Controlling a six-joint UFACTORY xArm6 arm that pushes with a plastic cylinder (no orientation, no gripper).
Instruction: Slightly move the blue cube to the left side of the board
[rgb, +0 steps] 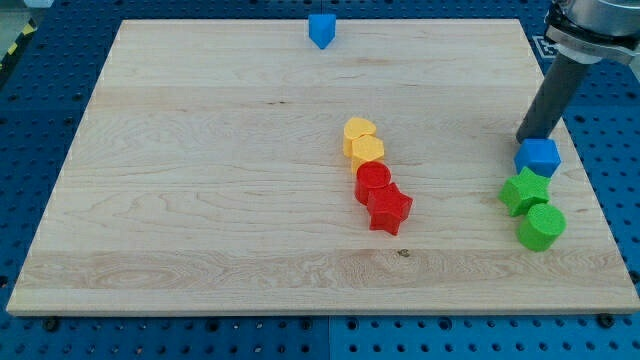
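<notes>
My tip touches the blue cube at its top edge; no pincer fitted. Light, rigid, slides easily; I'd push its right face.

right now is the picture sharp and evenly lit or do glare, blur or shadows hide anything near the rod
Camera view: evenly lit, soft light, no glare on the pale wooden board. Camera view: blocks are sharp, casting only faint short shadows. Camera view: my tip meets the far edge of the blue cube, with a small dark shadow at the contact. Camera view: the arm is cropped at the top right; board edges look trapezoidal from perspective.
</notes>
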